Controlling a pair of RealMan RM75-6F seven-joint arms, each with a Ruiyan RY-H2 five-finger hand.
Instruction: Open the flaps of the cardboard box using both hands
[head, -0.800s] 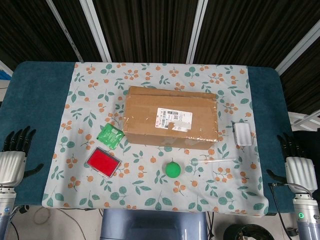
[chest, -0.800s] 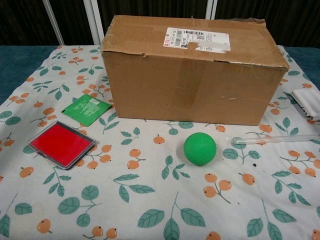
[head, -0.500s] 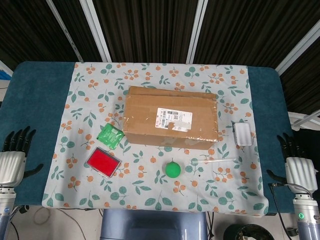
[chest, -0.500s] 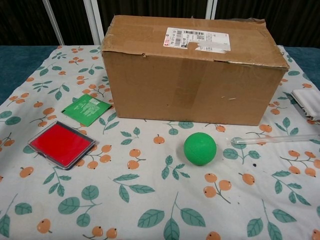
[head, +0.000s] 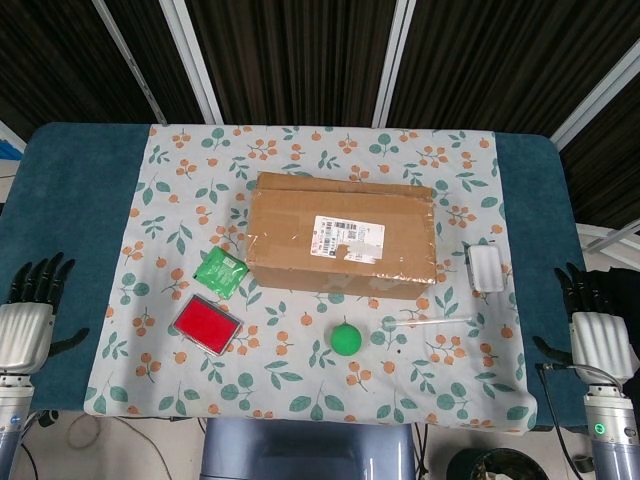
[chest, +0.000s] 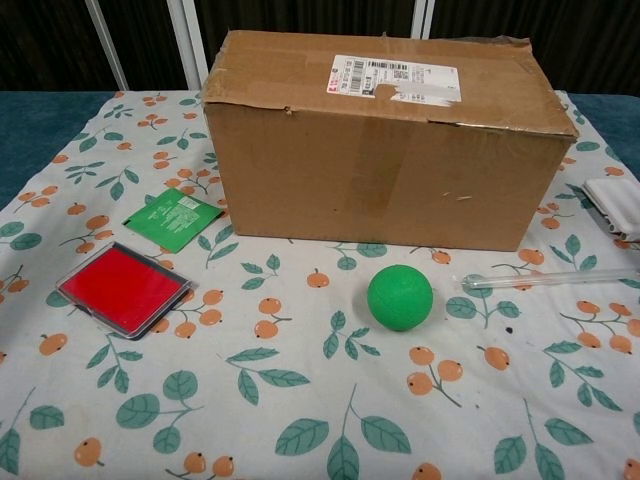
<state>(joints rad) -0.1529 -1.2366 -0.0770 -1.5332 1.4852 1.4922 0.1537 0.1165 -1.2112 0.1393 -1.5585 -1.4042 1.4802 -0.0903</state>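
A brown cardboard box (head: 342, 236) (chest: 385, 140) stands in the middle of the flowered cloth, its top flaps closed flat, a white shipping label on top. My left hand (head: 27, 315) hangs off the table's left front corner, fingers spread, holding nothing. My right hand (head: 595, 325) hangs off the right front corner, fingers apart and empty. Both hands are far from the box. The chest view shows neither hand.
In front of the box lie a green ball (head: 346, 338) (chest: 400, 297), a clear tube (head: 432, 322) (chest: 545, 279), a red flat case (head: 207, 324) (chest: 124, 287) and a green packet (head: 221, 271) (chest: 173, 219). A white object (head: 487, 268) (chest: 612, 195) lies right of the box.
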